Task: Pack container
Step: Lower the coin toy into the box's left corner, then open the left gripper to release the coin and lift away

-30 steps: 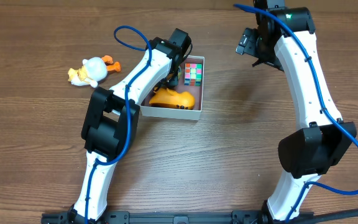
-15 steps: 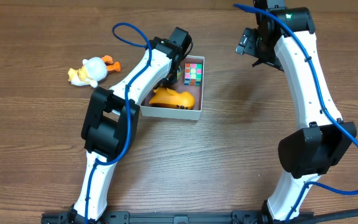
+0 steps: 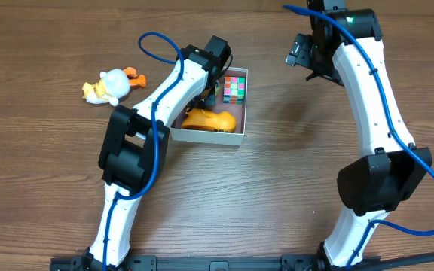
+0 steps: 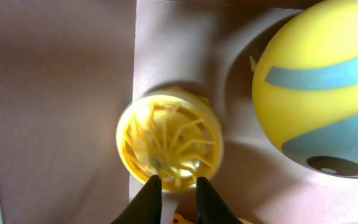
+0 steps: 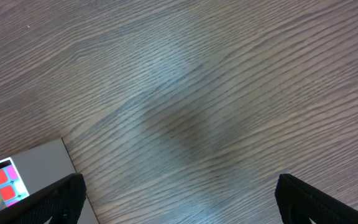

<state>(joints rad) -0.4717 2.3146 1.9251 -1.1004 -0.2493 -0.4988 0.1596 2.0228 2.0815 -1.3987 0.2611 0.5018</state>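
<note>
Where the left arm reaches in, the container (image 3: pixel 208 137) sits on the wooden tabletop (image 3: pixel 277 196), left of centre, holding a multicoloured cube (image 3: pixel 236 86) in its far right corner and an orange toy (image 3: pixel 211 119) by its near wall. The left end effector (image 4: pixel 178 199) is inside it, fingers close together at a yellow ribbed disc (image 4: pixel 169 143) — whether they grip it cannot be told. The right end effector (image 3: pixel 307 54) hangs wide open over bare wood, well to the container's right. A white-and-yellow duck toy (image 3: pixel 110 84) lies apart on the left.
</note>
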